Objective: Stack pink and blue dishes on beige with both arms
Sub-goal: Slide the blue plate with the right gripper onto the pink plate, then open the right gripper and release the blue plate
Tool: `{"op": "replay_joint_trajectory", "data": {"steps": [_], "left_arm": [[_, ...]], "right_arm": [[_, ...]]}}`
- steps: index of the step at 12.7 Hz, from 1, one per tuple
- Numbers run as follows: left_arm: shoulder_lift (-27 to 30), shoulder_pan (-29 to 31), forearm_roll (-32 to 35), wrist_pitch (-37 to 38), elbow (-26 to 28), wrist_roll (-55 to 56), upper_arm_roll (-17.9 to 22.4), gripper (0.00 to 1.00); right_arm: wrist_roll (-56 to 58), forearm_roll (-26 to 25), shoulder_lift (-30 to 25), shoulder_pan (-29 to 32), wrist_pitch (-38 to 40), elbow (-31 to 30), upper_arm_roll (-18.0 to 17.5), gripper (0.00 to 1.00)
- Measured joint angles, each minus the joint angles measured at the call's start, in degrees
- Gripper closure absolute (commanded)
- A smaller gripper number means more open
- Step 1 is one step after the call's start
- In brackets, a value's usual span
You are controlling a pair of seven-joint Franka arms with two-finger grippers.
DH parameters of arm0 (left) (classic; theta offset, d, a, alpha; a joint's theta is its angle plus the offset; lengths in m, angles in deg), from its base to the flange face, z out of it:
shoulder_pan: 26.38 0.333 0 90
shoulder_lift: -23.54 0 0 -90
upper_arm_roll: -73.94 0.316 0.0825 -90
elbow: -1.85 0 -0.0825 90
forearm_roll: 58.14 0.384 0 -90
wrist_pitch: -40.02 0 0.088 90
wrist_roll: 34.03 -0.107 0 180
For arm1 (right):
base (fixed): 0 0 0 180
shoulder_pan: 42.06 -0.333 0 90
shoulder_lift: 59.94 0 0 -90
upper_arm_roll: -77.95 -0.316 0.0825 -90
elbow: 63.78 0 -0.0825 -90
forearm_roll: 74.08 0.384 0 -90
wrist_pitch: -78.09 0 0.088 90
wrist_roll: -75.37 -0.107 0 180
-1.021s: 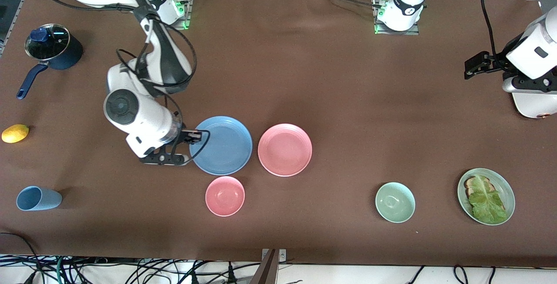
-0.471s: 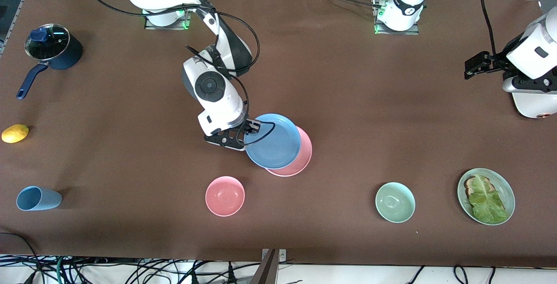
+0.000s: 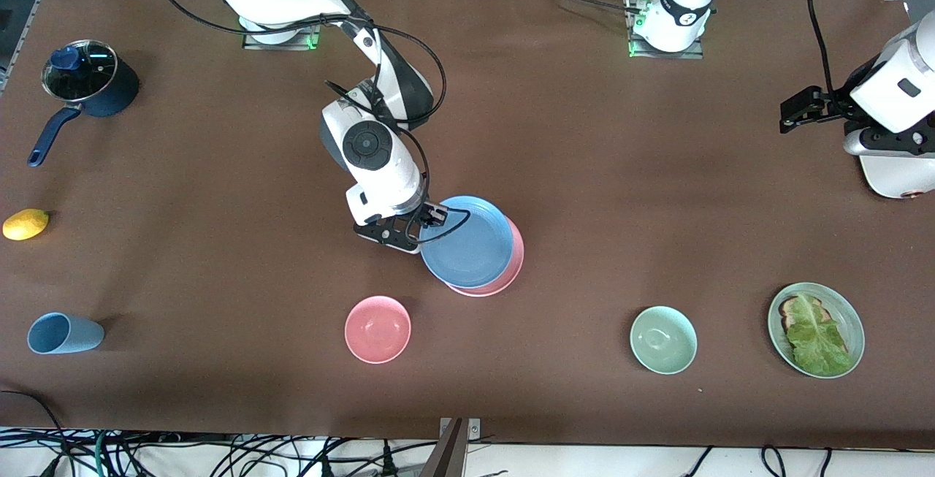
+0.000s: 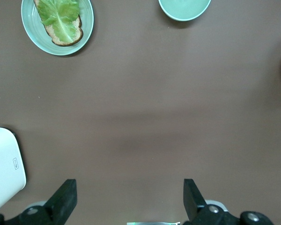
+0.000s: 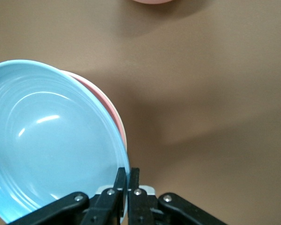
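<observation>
Right gripper [image 3: 422,232] fingers [image 5: 131,180] pinch the flat round dusty-blue plate's [image 3: 467,240] rim, holding it above the pastel-pink plate [image 3: 511,269]; left gripper [image 4: 129,199] waits, fingers wide.

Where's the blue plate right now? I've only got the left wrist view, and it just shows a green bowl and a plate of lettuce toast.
Observer: The blue plate is over the pink plate, offset toward the right arm's end, so a pink crescent shows.
Operator: Is anything holding it?
Observer: Yes, the right gripper is shut on its rim.
Operator: Any beige plate around?
Observer: None shows in any view. The left gripper waits open above the left arm's end of the table.
</observation>
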Motion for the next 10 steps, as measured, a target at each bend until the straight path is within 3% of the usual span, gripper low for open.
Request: {"op": "replay_joint_trajectory", "data": {"steps": [9,10], "left_arm": [[0.0,0.0,0.0,0.0,0.0,0.0,0.0,0.0],[0.0,0.0,0.0,0.0,0.0,0.0,0.0,0.0]], "right_arm": [[-0.5,0.0,2.9,-2.0,-3.3,0.1,0.2,1.0],[-0.5,-0.1,2.9,-2.0,-3.3,0.1,0.3,0.89]]}}
